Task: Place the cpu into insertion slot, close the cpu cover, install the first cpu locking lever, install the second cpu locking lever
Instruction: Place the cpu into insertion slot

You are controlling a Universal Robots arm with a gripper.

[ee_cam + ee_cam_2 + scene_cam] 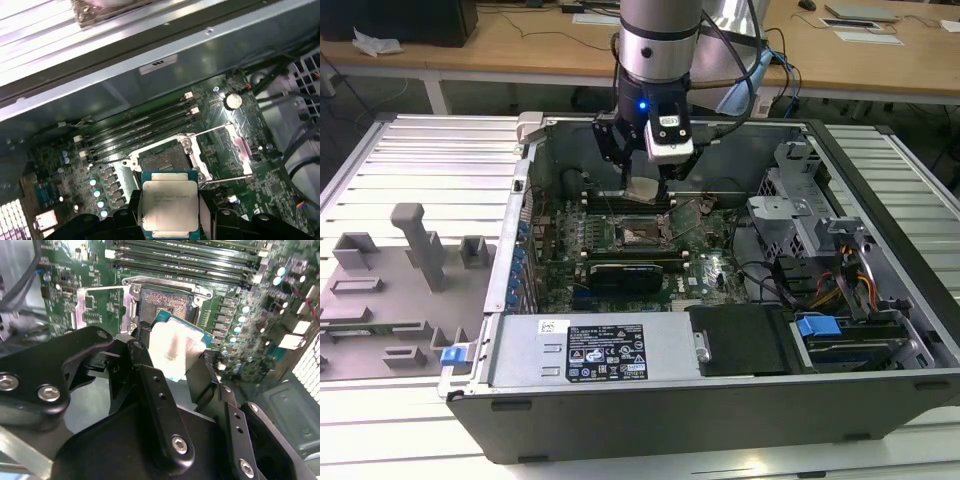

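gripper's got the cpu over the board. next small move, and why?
Probably a short, slow descent toward the insertion slot, trimming sideways so the cpu centres over it. The gripper is shut on the cpu, which hangs above the board. The slot's pin field lies uncovered, and in both wrist views the chip appears beside the slot, not yet centred over it.

White label (607, 352) print illegible, cpu (170, 204) markings illegible

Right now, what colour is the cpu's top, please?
Silver-grey cpu top, clearest in the first wrist view.
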